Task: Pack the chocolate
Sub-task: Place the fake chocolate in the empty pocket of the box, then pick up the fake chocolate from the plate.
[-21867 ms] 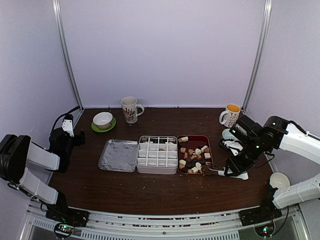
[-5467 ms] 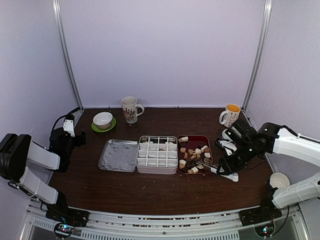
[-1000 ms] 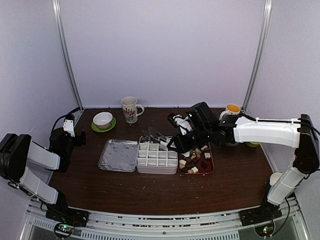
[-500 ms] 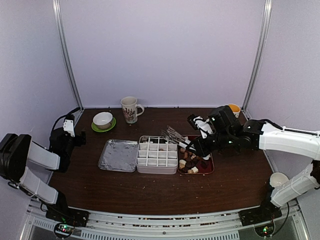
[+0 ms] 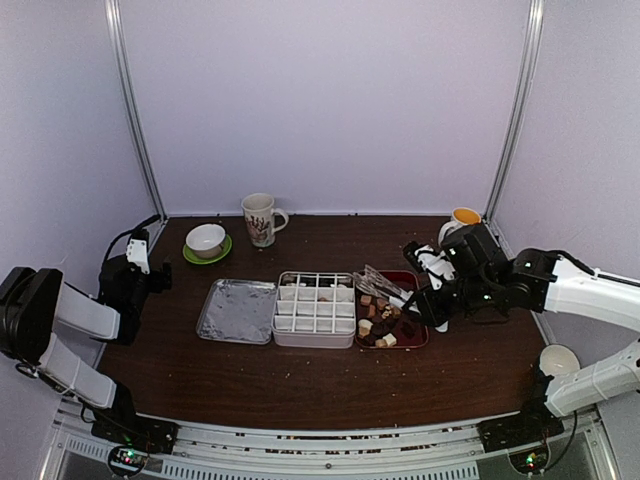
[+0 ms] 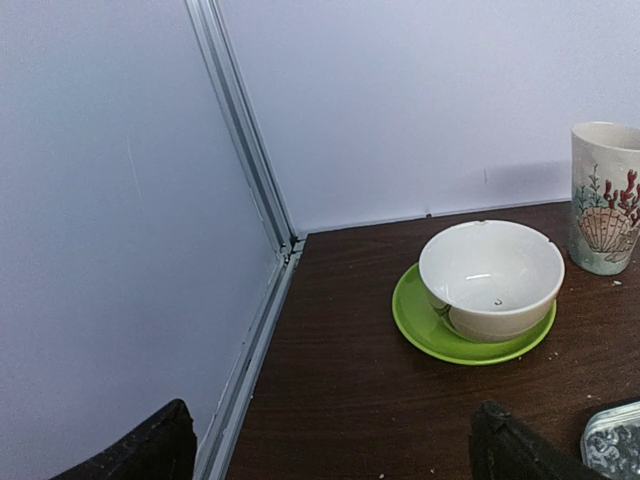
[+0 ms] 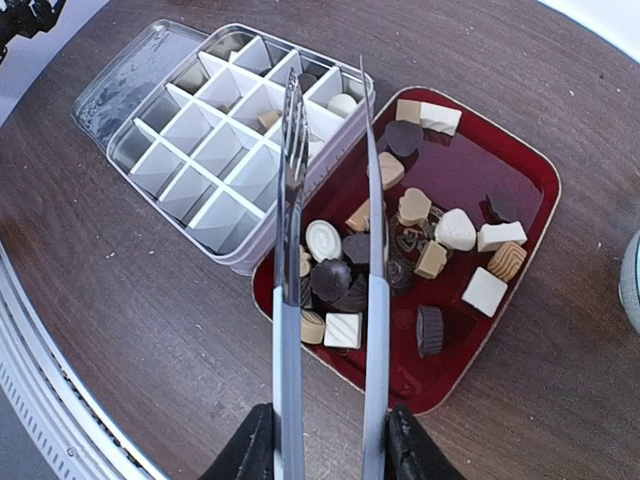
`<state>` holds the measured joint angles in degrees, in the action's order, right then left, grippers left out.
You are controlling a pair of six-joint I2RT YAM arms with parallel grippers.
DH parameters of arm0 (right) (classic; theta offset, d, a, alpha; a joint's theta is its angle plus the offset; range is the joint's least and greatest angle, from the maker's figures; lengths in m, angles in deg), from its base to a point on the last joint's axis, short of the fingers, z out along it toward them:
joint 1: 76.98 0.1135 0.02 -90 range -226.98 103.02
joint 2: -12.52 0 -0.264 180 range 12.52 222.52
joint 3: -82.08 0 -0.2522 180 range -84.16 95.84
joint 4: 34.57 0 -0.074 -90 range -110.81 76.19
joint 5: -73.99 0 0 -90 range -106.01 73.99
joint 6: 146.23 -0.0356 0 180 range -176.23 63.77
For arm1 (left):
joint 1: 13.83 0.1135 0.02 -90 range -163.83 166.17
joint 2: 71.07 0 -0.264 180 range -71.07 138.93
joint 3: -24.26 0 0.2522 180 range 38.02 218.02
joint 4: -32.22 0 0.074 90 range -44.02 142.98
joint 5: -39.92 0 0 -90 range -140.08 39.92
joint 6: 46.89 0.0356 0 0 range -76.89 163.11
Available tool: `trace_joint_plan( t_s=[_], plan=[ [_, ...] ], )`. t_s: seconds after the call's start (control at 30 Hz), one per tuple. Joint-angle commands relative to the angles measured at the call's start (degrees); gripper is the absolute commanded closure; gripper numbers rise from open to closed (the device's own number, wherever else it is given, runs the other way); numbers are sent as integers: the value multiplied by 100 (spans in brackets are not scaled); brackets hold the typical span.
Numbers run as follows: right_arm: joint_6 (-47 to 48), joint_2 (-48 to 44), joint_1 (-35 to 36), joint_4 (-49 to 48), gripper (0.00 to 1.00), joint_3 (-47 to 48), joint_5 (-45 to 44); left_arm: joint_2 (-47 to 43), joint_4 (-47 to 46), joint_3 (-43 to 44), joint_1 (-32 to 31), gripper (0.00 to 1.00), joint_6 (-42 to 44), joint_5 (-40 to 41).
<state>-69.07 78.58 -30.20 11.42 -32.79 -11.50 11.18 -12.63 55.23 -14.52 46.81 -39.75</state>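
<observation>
White walls closed in a dark brown table (image 5: 300, 385). Near its middle sat a white divided box (image 7: 200, 150). A foil-lined lid (image 5: 238, 310) lay touching the box at its 9 o'clock, and a dark red tray (image 7: 465, 165) lay touching it at its 3 o'clock.

Most of the chocolate (image 7: 455, 230) lay loose in the tray, with brown, tan and white pieces crowded toward its middle and box-side half. A few pieces sat in cells along the box's far rows.

The right gripper (image 7: 328, 445) was clenched on the handle end of the metal tongs (image 7: 290, 300). It reached in from the tray's 3 o'clock. The two blades stood apart above the chocolate, and their tips pointed toward 10 o'clock over the box's edge.

The left gripper (image 6: 330, 460) hung at the table's 9 o'clock edge, released and spread wide. It faced a white bowl (image 6: 490, 280) on a green saucer (image 6: 420, 330). A shell-patterned mug (image 6: 605, 195) stood just beside the bowl at its 3 o'clock. A yellow-lined mug (image 5: 462, 230) stood at the table's 2 o'clock corner.
</observation>
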Motion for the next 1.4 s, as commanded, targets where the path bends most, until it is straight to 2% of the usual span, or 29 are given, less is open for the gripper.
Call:
trace_joint_plan(
  t_s=[0.0, 0.43, 0.63, 0.87, 1.03, 1.2, 1.37],
  plan=[
    [-216, -257, -78, 466, 64, -27, -341, -52, -211, 50, 50, 2, -60, 46],
    [-303, 74, -453, 1293, 64, -3, -225, -52, -236, 36, 50, 2, -54, 55],
    [-273, 253, -666, 1433, 64, 94, -55, -96, -556, -237, 46, 2, 255, -671],
    [-367, 265, -739, 1742, 64, 153, 34, -114, -742, -346, 50, 2, 306, -795],
    [-351, 91, -729, 2126, 64, 190, 338, -182, -533, -262, 49, 2, 285, -758],
    [-359, 22, -735, 2324, 62, 278, 199, -411, -59, -140, 46, 2, 275, -715],
    [-391, 77, -741, 2376, 63, 168, 110, -413, -114, -155, 47, 2, 283, -793]
  ],
)
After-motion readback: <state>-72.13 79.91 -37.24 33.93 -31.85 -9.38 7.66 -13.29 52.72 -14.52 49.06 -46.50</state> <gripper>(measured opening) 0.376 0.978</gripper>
